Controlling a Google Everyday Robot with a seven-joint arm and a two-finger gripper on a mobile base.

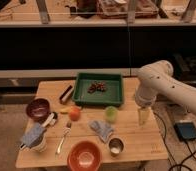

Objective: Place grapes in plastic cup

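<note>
Currently staged: gripper [143, 118] open and empty, hanging low over the table [141, 142].
Grapes [97, 87] lie in the green tray [83, 96] beyond it; plastic cup [111, 113] stands nearer, so the carry looks short.

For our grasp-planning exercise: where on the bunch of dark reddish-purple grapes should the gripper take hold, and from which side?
Grip the knobbly bunch of dark reddish-purple grapes across its middle, from straight above: it lies flat in the shallow green plastic tray, whose rim would probably block a sideways approach. The gripper hangs to the tray's right, over the wooden table near its edge.
</note>
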